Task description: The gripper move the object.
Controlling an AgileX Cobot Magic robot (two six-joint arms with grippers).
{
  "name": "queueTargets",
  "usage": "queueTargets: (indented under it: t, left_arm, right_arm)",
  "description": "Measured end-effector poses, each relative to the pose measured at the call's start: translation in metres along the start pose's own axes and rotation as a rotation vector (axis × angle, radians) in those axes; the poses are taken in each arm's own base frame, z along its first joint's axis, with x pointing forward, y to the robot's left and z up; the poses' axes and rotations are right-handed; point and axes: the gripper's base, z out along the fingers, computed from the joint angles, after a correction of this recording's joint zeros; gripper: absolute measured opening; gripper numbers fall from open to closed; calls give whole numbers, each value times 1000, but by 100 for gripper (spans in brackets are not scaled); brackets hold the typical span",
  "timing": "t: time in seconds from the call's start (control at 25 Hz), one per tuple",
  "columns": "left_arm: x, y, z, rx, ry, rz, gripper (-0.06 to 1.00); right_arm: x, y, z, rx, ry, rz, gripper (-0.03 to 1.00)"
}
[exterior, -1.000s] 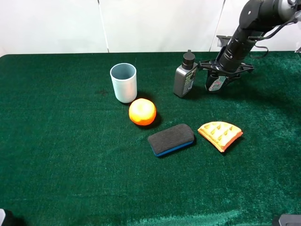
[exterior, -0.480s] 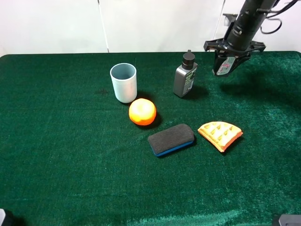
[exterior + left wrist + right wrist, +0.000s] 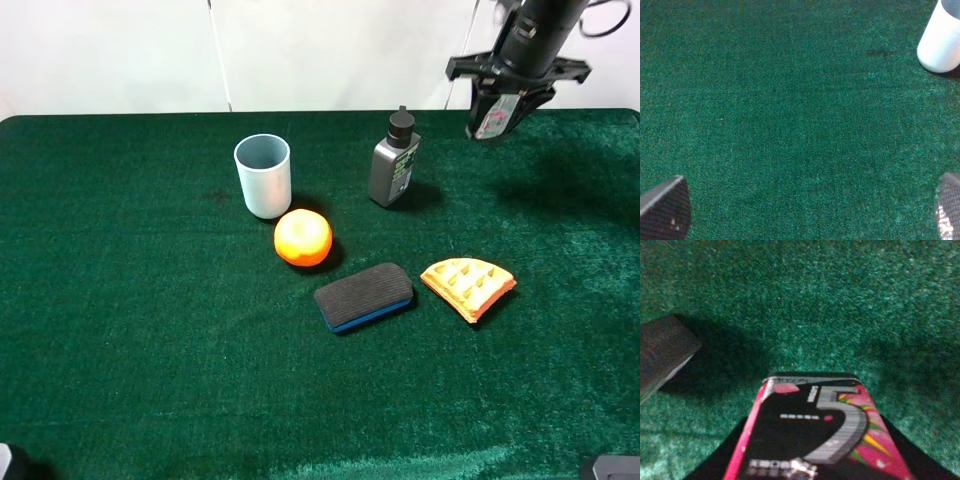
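Object [image 3: 815, 430], labelled with a large "5", hangs clamped in right hand [image 3: 497, 112].

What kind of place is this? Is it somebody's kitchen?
Probably not; it looks like a robot practice lab. A black two-fingered gripper holds a small dark labelled box above a green felt-covered table, with a plain white wall behind and a round orange fruit and pale blue cup set out.

1. The object [image 3: 491, 120] is a small dark box whose pink, green and white label bears a large grey "5". It hangs tilted above the far right of the green bench [image 3: 150, 350].
2. The black right gripper [image 3: 503, 102] points down, its jaws clamped on the object's sides.
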Motion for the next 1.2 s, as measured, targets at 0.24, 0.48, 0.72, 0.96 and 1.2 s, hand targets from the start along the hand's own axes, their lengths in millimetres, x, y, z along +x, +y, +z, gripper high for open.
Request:
queueTargets:
  t: [0.24, 0.48, 0.72, 0.96, 1.2]
  left_arm:
    - [0, 0, 0, 0, 0, 0, 99]
    - [0, 0, 0, 0, 0, 0, 99]
    - [0, 0, 0, 0, 0, 0, 99]
    - [0, 0, 0, 0, 0, 0, 99]
    - [0, 0, 0, 0, 0, 0, 99]
  right_arm:
    - [4, 2, -22, -7, -28, 6, 34]
    - [10, 8, -51, -54, -91, 30, 34]
    - [16, 25, -73, -103, -138, 8, 34]
    - [26, 71, -76, -126, -136, -87, 34]
    - [41, 123, -74, -154, -116, -190, 34]
